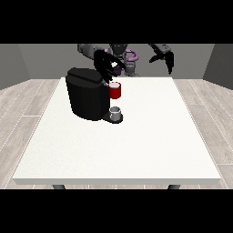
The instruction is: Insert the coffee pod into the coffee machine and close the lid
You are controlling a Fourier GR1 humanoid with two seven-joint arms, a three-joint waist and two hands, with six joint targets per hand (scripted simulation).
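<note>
Black fingers of the hand at the view's left [107, 67] are being spread loosely over the top of the coffee machine [86, 94]; whether the coffee pod is being pinched there cannot be told, since no pod is plainly visible. Just below the hand, the red holder [115, 91] is being presented at the machine's front, with a grey cup [116, 112] under it. Insertion is judged to be the step under way; lid closing is being left for afterwards. Well apart, the hand at the view's right [166, 57] is being held relaxed above the white counter [136, 145], holding nothing.
</note>
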